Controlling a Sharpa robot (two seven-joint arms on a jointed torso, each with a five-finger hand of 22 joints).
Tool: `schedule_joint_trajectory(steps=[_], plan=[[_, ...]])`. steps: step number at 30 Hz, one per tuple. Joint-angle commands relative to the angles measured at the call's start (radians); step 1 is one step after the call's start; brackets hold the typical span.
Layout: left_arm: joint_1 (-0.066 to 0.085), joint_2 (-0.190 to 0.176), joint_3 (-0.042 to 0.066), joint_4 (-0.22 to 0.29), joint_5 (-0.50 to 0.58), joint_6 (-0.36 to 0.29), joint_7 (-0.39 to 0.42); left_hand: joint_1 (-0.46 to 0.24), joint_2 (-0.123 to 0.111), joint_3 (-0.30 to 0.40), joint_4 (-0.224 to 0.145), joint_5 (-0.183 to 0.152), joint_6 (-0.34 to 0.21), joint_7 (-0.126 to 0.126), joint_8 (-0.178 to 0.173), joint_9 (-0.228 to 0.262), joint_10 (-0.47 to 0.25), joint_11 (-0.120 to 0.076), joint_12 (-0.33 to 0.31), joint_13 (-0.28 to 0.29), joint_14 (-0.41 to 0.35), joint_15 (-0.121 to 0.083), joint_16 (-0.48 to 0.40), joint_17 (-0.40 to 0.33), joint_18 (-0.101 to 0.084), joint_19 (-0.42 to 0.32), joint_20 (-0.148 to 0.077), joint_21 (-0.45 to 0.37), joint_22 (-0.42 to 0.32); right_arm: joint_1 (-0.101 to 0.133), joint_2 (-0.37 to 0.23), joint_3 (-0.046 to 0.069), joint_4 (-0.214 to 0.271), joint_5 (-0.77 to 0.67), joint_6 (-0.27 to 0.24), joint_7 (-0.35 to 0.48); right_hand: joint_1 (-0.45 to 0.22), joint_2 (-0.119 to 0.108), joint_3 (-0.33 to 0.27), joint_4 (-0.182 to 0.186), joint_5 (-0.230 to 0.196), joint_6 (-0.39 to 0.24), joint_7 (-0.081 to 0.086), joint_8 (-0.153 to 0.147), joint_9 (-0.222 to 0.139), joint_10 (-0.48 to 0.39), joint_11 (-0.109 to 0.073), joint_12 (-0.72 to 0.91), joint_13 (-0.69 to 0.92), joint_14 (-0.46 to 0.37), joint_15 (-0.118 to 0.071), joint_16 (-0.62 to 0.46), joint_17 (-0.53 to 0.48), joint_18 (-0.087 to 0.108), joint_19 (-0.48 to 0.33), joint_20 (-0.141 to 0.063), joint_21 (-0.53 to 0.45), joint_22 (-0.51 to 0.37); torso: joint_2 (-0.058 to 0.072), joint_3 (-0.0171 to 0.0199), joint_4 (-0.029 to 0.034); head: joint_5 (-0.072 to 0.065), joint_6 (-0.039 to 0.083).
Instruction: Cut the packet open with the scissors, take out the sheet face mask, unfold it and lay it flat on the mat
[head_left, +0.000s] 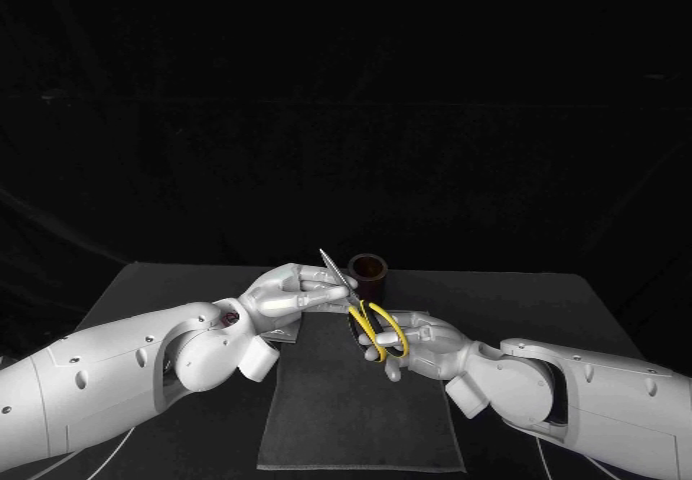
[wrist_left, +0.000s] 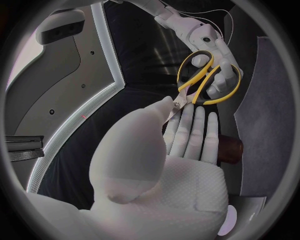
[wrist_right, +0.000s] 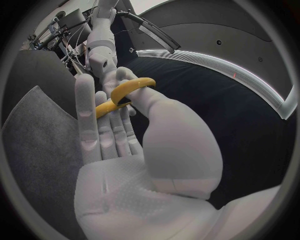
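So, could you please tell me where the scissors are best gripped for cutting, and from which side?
By the yellow handle loops, coming from the low end nearest the robot. The scissors stand tilted, blades pointing up and away, so the loops face the right hand, whose fingers sit in them. The left hand pinches the blades near the pivot; I'd avoid gripping there.

No readable text or labels anywhere.
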Motion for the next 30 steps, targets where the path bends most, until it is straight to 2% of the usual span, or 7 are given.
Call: schedule_joint_trajectory(steps=[1, 7, 12, 19, 23, 27, 30], plan=[[-0.001, 0.004, -0.001, 0.004, -0.038, -0.009, 0.006, 0.016, 0.007, 0.029, 0.001, -0.006, 0.027, 0.0, 0.011, 0.003, 0.027, -0.007, 0.002, -0.001, 0.023, -0.006, 0.01, 0.006, 0.017, 0.031, -0.005, 0.01, 0.003, 0.002, 0.0, 0.004, -0.001, 0.008, 0.012, 0.011, -0.036, 0.057, 0.061, 0.067, 0.006, 0.005, -0.002, 0.004, 0.001, 0.151, -0.068, 0.004, 0.001, 0.07, -0.076, -0.004, 0.0, 0.042, -0.009, 0.0, -0.005, -0.001, 0.0, 0.0, 0.0004, -0.001, -0.002], [-0.001, 0.001, -0.001, 0.002, -0.044, -0.02, 0.006, 0.023, 0.026, 0.08, 0.0, -0.006, 0.047, 0.007, 0.017, 0.005, 0.053, -0.012, -0.007, -0.002, 0.039, -0.011, 0.014, 0.012, 0.015, 0.067, -0.011, 0.023, 0.005, 0.002, -0.002, 0.004, 0.001, 0.008, 0.015, 0.011, -0.035, 0.057, 0.06, 0.067, 0.006, 0.005, -0.001, 0.003, 0.001, 0.151, -0.067, 0.004, 0.001, 0.069, -0.075, -0.005, 0.001, 0.042, -0.011, 0.0, -0.006, -0.002, 0.0, 0.0, 0.0003, -0.001, -0.004], [-0.001, 0.001, -0.001, 0.001, -0.046, -0.028, 0.006, 0.022, 0.031, 0.094, -0.005, -0.006, 0.056, 0.009, 0.022, 0.009, 0.065, -0.015, -0.007, -0.002, 0.049, -0.013, 0.017, 0.015, 0.015, 0.077, -0.013, 0.026, 0.005, 0.002, -0.002, 0.004, -0.001, 0.006, 0.013, 0.008, -0.034, 0.058, 0.06, 0.067, 0.006, 0.005, -0.002, 0.003, 0.001, 0.151, -0.067, 0.005, 0.001, 0.069, -0.075, -0.005, 0.001, 0.042, -0.013, 0.0, -0.007, -0.002, 0.0, -0.0001, -0.0002, -0.001, -0.005], [-0.001, 0.002, -0.001, 0.001, -0.047, -0.044, 0.011, 0.021, 0.05, 0.12, -0.025, -0.006, 0.094, 0.002, 0.052, 0.027, 0.122, -0.038, 0.0, 0.0, 0.098, -0.029, 0.036, 0.029, 0.016, 0.096, -0.023, 0.036, 0.008, 0.002, 0.001, 0.004, -0.011, -0.007, 0.022, -0.005, -0.035, 0.056, 0.056, 0.067, 0.005, 0.004, -0.001, 0.001, 0.001, 0.148, -0.066, 0.004, 0.001, 0.066, -0.074, -0.007, 0.002, 0.042, -0.016, 0.001, -0.009, -0.003, 0.0, -0.0002, -0.0001, -0.001, -0.01], [-0.001, 0.003, -0.001, 0.001, -0.048, -0.062, 0.014, 0.006, 0.054, 0.141, -0.032, -0.006, 0.099, -0.001, 0.062, 0.038, 0.145, -0.042, -0.004, -0.001, 0.115, -0.031, 0.038, 0.035, 0.015, 0.062, -0.019, 0.015, -0.002, 0.002, 0.003, 0.004, -0.018, -0.047, 0.045, -0.021, -0.065, 0.048, 0.037, 0.087, -0.018, -0.023, 0.013, -0.028, -0.011, 0.1, -0.052, 0.002, -0.003, 0.053, -0.062, -0.018, 0.01, 0.039, -0.024, 0.012, -0.011, -0.008, 0.0, -0.0004, 0.0002, -0.001, -0.015], [-0.001, 0.006, -0.001, 0.001, -0.058, -0.087, 0.015, 0.002, 0.056, 0.152, -0.035, -0.006, 0.1, -0.001, 0.065, 0.042, 0.152, -0.043, -0.005, -0.001, 0.119, -0.032, 0.038, 0.037, 0.016, 0.054, -0.017, 0.01, -0.004, 0.003, 0.008, 0.004, -0.019, -0.085, 0.092, -0.042, -0.116, 0.026, 0.033, 0.122, -0.018, -0.058, 0.02, -0.076, -0.03, 0.017, -0.035, 0.002, -0.004, 0.015, -0.045, -0.042, 0.011, 0.039, -0.033, 0.03, -0.019, -0.018, 0.0, 0.0002, 0.0005, 0.0, -0.02], [-0.001, 0.01, -0.001, 0.0, -0.077, -0.109, 0.01, 0.0, 0.057, 0.156, -0.036, -0.006, 0.101, 0.0, 0.067, 0.044, 0.155, -0.043, -0.005, -0.001, 0.122, -0.032, 0.039, 0.038, 0.016, 0.053, -0.017, 0.009, -0.004, 0.003, 0.012, 0.004, -0.019, -0.105, 0.128, -0.055, -0.158, 0.007, 0.007, 0.153, -0.043, -0.093, 0.028, -0.118, -0.046, -0.042, -0.022, 0.003, -0.003, -0.023, -0.031, -0.065, 0.006, 0.039, -0.039, 0.046, -0.032, -0.03, 0.0, 0.0001, 0.0003, -0.001, -0.021]])
